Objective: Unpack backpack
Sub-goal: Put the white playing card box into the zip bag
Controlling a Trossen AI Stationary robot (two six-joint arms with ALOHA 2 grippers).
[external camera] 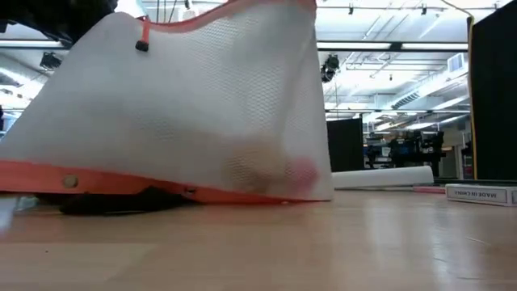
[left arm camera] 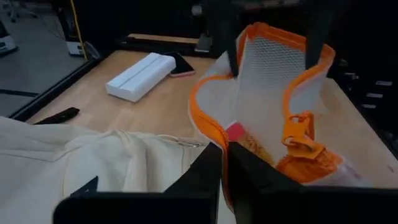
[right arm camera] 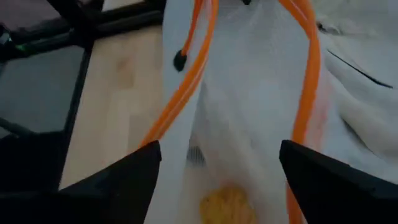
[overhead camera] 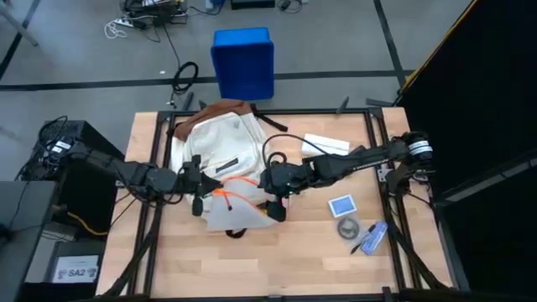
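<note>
Pouch (external camera: 186, 113): nearest the low camera, mesh with orange edging, resting on the table (overhead camera: 277, 264) at about 6 o'clock from the backpack; something yellow and something pink show inside it
Left gripper (left arm camera: 225, 163): I read its fingers as pinched together on the pouch's orange edge, just off the backpack's 6 o'clock end
Right gripper (right arm camera: 221, 165): fingers spread wide apart, straddling the pouch, coming in from 3 o'clock; I can't see them pressing on it
Backpack (overhead camera: 216, 147): lying flat at the table's back left, brown end toward 12 o'clock, cream body slack and creased
Handling: I judge the backpack soft and floppy, light for its bulk; it will sag and fold if lifted by one point, so I'd pin or grip it at the fabric edge by the opening, or at a strap, not the smooth panel
Pouch grip: thin and limp, mesh may slip; the stiffer orange edge is the better hold
Box (left arm camera: 140, 75): white, long, at 2 o'clock from the backpack
Right side: small blue card (overhead camera: 341, 205), tape roll (overhead camera: 348, 227) near 4 o'clock
Bin (overhead camera: 243, 63): blue, on the floor past 12 o'clock
</note>
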